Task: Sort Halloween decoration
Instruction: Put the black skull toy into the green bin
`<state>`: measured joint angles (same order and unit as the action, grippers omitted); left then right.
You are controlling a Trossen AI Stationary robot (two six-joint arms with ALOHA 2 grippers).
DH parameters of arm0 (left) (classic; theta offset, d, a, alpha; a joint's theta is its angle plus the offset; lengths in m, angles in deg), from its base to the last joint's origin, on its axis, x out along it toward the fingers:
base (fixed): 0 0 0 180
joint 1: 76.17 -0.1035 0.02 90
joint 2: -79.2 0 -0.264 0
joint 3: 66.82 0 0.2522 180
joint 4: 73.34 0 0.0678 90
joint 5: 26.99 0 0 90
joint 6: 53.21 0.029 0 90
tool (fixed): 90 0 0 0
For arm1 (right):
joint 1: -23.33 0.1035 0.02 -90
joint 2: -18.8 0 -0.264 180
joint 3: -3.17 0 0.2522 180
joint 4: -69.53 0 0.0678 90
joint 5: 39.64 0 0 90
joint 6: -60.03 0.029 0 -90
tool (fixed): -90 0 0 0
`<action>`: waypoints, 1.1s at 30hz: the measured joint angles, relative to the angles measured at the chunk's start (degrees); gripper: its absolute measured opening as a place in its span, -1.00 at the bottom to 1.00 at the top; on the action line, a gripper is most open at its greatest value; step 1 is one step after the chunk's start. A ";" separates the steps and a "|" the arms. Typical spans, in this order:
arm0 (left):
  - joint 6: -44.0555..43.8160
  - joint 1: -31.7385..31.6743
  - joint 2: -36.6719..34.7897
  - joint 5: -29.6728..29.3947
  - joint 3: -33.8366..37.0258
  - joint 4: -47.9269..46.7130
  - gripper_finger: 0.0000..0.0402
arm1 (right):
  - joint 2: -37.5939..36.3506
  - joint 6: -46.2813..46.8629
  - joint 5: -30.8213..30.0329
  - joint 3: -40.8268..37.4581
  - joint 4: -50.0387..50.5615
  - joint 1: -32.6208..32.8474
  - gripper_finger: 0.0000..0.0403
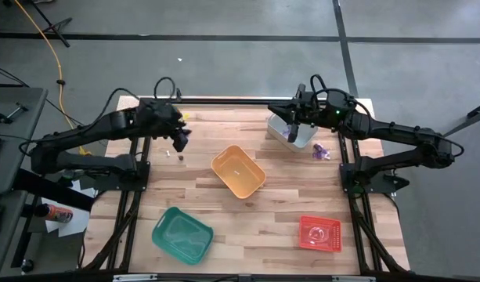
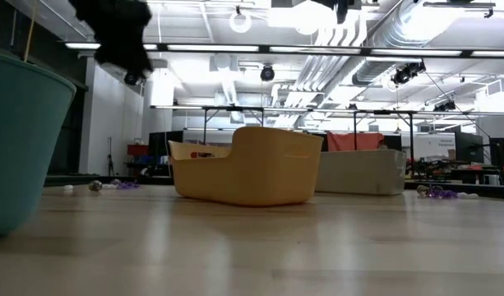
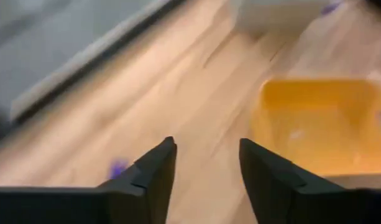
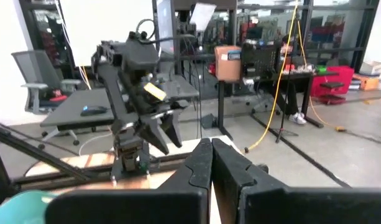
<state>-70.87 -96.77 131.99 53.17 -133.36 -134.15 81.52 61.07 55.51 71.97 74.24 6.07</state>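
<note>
The left hand (image 1: 180, 142) hangs above the desk (image 1: 279, 223) with its fingers partly open and nothing between them; I judge it is ready to pick up a decoration. Two tiny trinkets (image 1: 175, 156) lie on the wood just below it, toward the robot's side, and the orange bin (image 1: 238, 171) stands near it, on the side of the other arm. The right hand (image 1: 293, 131) is closed tight with no thing in it, and it hovers over the whitish bin (image 1: 305, 139) (probably it is the place where one sort goes). A purple trinket (image 1: 322, 152) rests on the desk just beside this bin, outside it. The green bin (image 1: 182, 233) and the red bin (image 1: 319, 233) stand well apart from both hands.
</note>
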 joint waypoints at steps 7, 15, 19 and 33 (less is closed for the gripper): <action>-17.18 -3.51 9.76 1.77 0.70 -15.52 -0.01 | 2.91 0.21 -0.02 0.03 -0.09 0.00 -0.99; -17.19 -3.35 21.87 5.30 0.71 -15.90 0.00 | 4.14 0.44 -0.02 0.01 -0.18 0.00 -0.99; -17.04 -3.24 27.43 6.41 0.71 -16.07 0.00 | 3.89 0.43 -0.02 0.01 -0.31 0.00 -0.99; -12.12 -2.25 40.48 7.25 0.73 -11.74 0.00 | 3.91 0.05 -0.02 0.01 -0.08 0.00 -0.99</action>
<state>-82.99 -99.02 172.47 60.42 -132.63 -145.89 85.43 61.12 55.49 71.98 74.16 6.07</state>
